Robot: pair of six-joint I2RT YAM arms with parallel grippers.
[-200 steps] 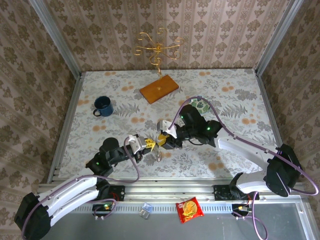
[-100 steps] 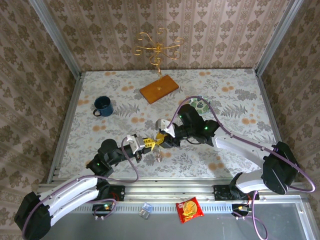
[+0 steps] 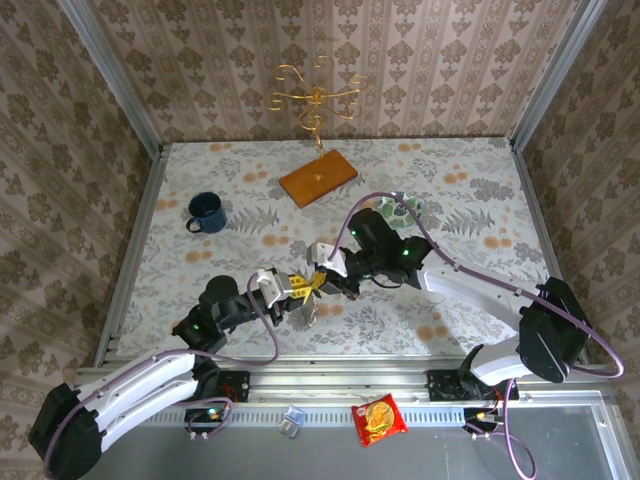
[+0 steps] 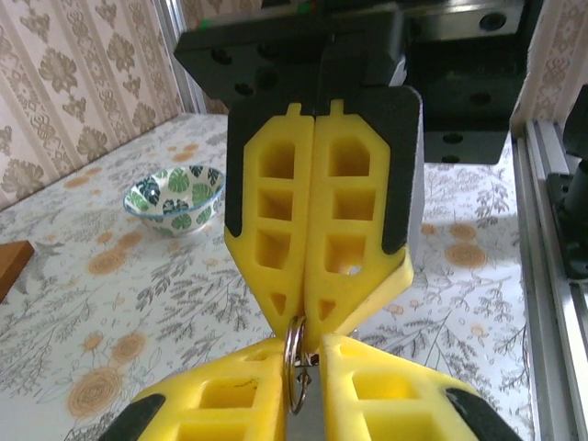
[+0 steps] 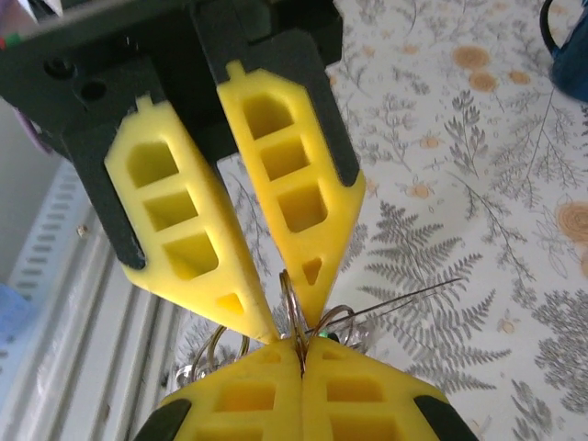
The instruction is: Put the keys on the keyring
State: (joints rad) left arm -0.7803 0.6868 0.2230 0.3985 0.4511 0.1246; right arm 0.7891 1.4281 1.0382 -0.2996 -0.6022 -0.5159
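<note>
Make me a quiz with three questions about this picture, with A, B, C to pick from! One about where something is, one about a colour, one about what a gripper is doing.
1. Where is the mug?
A. on the left side of the table
B. on the wooden board
C. inside the bowl

2. What colour is the mug?
A. red
B. blue
C. white

3. How are the right gripper's jaws?
A. wide open
B. shut on the ring
C. shut on a spoon

Answers:
1 A, it stands at the left in the top view.
2 B, it is dark blue all over.
3 B, the jaws meet with the ring pinched at their tips.
</note>
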